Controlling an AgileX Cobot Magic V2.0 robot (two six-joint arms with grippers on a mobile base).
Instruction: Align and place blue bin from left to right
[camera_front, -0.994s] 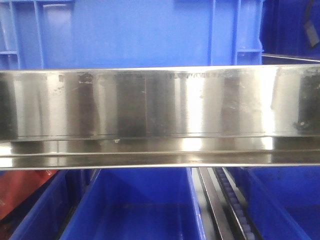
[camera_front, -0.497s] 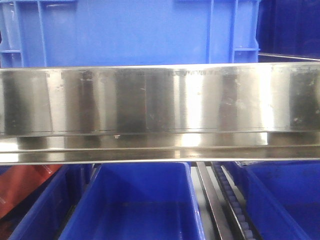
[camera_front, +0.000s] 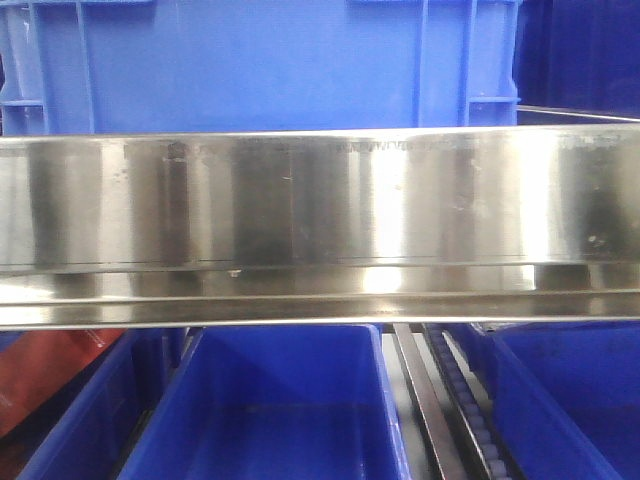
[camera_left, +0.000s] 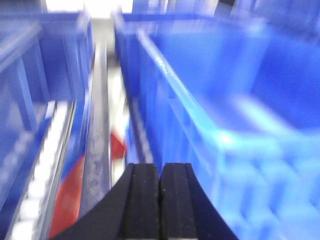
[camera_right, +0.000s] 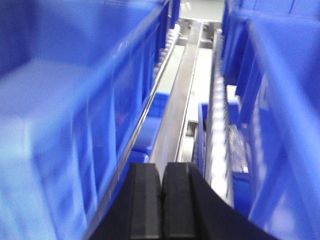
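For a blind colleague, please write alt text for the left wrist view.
The left gripper, its black fingers pressed together and holding nothing, points along a large blue bin on its right. A metal rail and white rollers run on its left; the picture is blurred.

Upright blue bin behind steel rail

Front view close on a steel rail; both blurry wrist views along, seemingly, shared crate lanes.
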